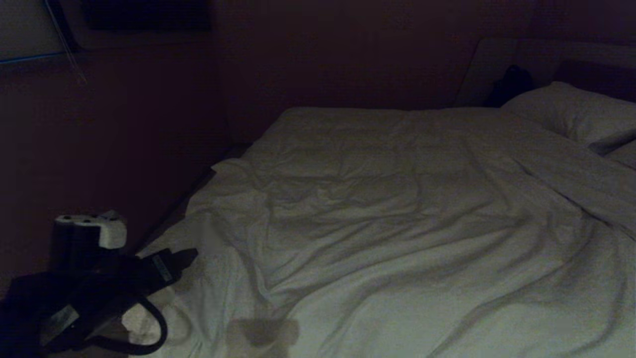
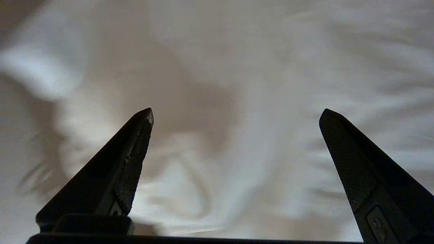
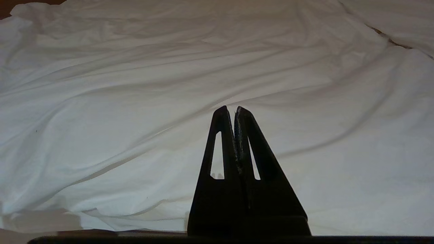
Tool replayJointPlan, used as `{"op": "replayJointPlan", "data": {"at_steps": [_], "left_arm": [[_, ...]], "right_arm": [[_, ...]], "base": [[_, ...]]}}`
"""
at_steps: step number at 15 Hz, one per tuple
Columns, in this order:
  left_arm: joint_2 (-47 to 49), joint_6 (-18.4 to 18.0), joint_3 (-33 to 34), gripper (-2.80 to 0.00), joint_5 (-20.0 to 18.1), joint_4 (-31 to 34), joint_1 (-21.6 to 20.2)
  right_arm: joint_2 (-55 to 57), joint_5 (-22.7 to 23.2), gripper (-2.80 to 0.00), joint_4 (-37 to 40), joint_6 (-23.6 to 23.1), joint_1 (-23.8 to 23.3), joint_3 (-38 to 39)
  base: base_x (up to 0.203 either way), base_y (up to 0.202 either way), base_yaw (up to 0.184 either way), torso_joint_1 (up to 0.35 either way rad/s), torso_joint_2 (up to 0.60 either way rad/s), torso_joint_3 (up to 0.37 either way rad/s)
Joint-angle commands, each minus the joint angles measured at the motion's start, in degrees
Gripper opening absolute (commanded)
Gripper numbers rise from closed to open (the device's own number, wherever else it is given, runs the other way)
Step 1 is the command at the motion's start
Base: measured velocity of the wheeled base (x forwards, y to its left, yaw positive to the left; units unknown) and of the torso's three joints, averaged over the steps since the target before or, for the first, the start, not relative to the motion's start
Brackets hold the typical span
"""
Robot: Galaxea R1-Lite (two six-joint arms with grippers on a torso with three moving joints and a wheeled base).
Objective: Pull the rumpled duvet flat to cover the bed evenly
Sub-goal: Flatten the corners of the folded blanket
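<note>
Dim room, dark walls, bed (image 1: 616, 154) under soft wrinkled white duvet (image 1: 397, 223), plump pillow (image 1: 571, 112) top right, left gripper (image 2: 236, 115) jaws wide over folds, right gripper (image 3: 230, 110) pinched together, empty.

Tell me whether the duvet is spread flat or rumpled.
Rumpled: the duvet covers the bed but carries long creases, bunched near the open left gripper.

The head view looks down across the bed (image 1: 571, 114) from its near left; both wrist views face the duvet (image 1: 397, 223) closely, sharing it.
</note>
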State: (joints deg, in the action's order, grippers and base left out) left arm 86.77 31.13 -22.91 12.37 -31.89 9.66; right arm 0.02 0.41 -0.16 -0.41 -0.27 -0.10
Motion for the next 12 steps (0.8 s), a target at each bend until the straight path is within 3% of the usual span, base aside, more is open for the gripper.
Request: {"op": "replayJointPlan", "data": {"at_steps": [1, 3, 7, 12], "left_arm": [[-1.1, -2.06, 3.92, 0.0, -3.59, -0.24, -8.6], [-0.45, -4.06, 6.14, 0.0, -7.37, -0.1, -15.86], [5.47, -9.3, 8.21, 0.0, -10.88, -1.12, -27.73], [10.22, -22.41, 6.21, 0.0, -21.3, -4.51, -45.27]], "right_arm": [[0.06, 0.02, -2.8, -0.02, -0.02, 0.0, 0.01], [0.06, 0.02, -2.8, -0.02, -0.02, 0.0, 0.01], [0.06, 0.02, -2.8, -0.02, -0.02, 0.0, 0.01], [0.06, 0.02, -2.8, -0.02, -0.02, 0.0, 0.01]], "base": [[0.0, 0.0, 0.0, 0.0, 0.0, 0.0], [0.0, 0.0, 0.0, 0.0, 0.0, 0.0], [0.0, 0.0, 0.0, 0.0, 0.0, 0.0], [0.0, 0.0, 0.0, 0.0, 0.0, 0.0]]}}
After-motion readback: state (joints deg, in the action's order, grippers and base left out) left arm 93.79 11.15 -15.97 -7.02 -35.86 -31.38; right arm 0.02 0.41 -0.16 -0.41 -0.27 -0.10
